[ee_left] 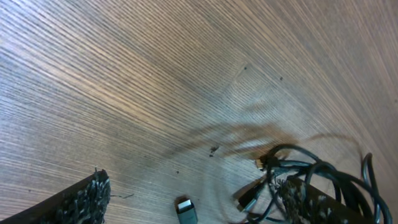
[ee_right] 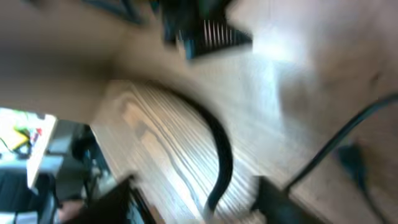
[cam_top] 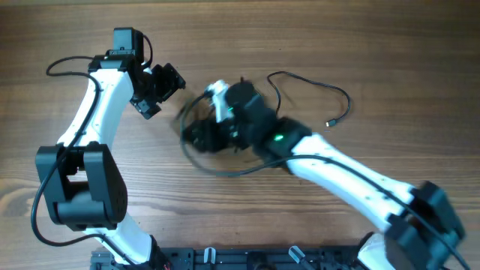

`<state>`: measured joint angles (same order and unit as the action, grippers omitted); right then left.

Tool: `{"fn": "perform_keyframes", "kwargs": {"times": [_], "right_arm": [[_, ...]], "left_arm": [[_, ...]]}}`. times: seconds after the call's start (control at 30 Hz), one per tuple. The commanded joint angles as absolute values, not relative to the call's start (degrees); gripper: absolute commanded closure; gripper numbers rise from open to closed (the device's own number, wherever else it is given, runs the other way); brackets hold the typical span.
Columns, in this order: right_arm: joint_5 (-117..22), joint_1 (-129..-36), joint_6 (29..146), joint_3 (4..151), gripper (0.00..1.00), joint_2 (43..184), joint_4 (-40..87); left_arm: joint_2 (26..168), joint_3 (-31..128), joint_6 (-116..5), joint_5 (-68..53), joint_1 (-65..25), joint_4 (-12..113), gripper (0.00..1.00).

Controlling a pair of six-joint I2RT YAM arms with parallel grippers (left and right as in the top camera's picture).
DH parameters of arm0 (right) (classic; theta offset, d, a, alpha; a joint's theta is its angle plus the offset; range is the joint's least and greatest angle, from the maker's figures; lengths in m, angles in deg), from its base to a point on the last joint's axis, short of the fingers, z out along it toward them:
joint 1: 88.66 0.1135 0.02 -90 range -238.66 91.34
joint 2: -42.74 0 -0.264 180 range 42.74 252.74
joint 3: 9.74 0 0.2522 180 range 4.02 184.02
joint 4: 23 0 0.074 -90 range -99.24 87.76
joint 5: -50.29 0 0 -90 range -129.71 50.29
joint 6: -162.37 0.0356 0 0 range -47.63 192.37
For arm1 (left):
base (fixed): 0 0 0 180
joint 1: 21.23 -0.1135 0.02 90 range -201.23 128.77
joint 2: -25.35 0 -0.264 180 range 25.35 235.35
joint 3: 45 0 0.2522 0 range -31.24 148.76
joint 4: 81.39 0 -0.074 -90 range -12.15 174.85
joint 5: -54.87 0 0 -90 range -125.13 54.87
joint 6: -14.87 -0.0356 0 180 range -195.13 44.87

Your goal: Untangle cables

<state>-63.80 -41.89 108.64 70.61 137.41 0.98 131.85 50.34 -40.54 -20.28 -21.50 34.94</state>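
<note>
Hanging the left gripper (ee_left: 196, 190) over the wooden table (ee_left: 124, 74), jaws standing wide apart and gripping nothing. Showing a small grey plug (ee_left: 185, 210) lying right in the gap between its fingers (ee_left: 84, 200), closest to the camera. Showing the cables (ee_left: 311, 171) bunched in dark loops at and just past the finger on the right of that view, a couple of plug ends poking out of the tangle toward the gap. Sitting the right gripper (cam_top: 201, 136) directly over the same tangle, blurred in both views. Showing its two fingers (ee_right: 121, 202) apart in its own camera, one cord (ee_right: 219, 146) curving down into the gap between them, not pinched as far as the blur allows. Trailing a loose strand (cam_top: 315, 84) away beyond the right gripper, well apart from the bunch, ending in a small connector (cam_top: 330, 122) on bare wood.
</note>
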Motion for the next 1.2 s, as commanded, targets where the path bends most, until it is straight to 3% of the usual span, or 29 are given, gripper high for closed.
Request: {"fn": "perform_keyframes", "kwargs": {"times": [0.0,0.17,0.4,0.5,0.63,0.8,0.83,0.9,1.0,1.03,1.1,1.17], "right_arm": [[-63.41,-42.27,109.76,71.13,0.01,138.06,1.55],[-71.32,-55.07,108.34,71.16,0.00,126.15,3.75],[-71.26,-78.66,100.64,71.13,0.00,114.46,19.82],[-69.75,-80.60,98.85,71.13,0.00,114.81,23.43],[-69.33,-80.60,97.85,71.13,0.00,114.90,25.44],[-69.33,-80.60,97.17,71.13,0.00,114.98,26.88],[-69.33,-80.60,97.08,71.13,0.00,115.18,26.88],[-69.38,-80.60,97.23,71.13,0.00,115.75,27.14],[-69.81,-80.58,97.21,71.13,0.00,116.71,28.17],[-70.05,-80.58,97.17,71.13,0.00,117.15,28.32],[-74.38,-80.58,96.40,71.13,0.00,118.48,27.69],[-76.24,-79.77,96.23,71.13,0.00,119.53,26.25]], "left_arm": [[131.96,50.40,-43.47,-19.80,-21.52,35.33,0.09],[131.96,50.40,-48.85,-19.77,-21.52,38.89,0.09],[126.14,56.98,-60.89,-18.09,-17.15,42.08,0.13],[124.94,57.68,-66.53,-26.35,-6.86,39.64,0.09],[130.65,57.68,-68.74,-36.58,5.54,40.14,0.12],[137.09,57.68,-68.74,-42.70,7.00,41.14,0.18],[137.62,57.68,-68.74,-42.70,7.00,41.19,0.22],[137.64,57.68,-68.28,-42.70,7.00,41.58,0.53],[137.64,57.68,-65.61,-42.29,6.83,42.87,0.56],[137.64,57.68,-65.48,-42.05,6.83,42.91,0.62],[137.62,57.70,-65.46,-41.98,6.83,42.50,0.96],[136.33,57.70,-63.53,-40.54,6.04,42.35,0.96]]}}
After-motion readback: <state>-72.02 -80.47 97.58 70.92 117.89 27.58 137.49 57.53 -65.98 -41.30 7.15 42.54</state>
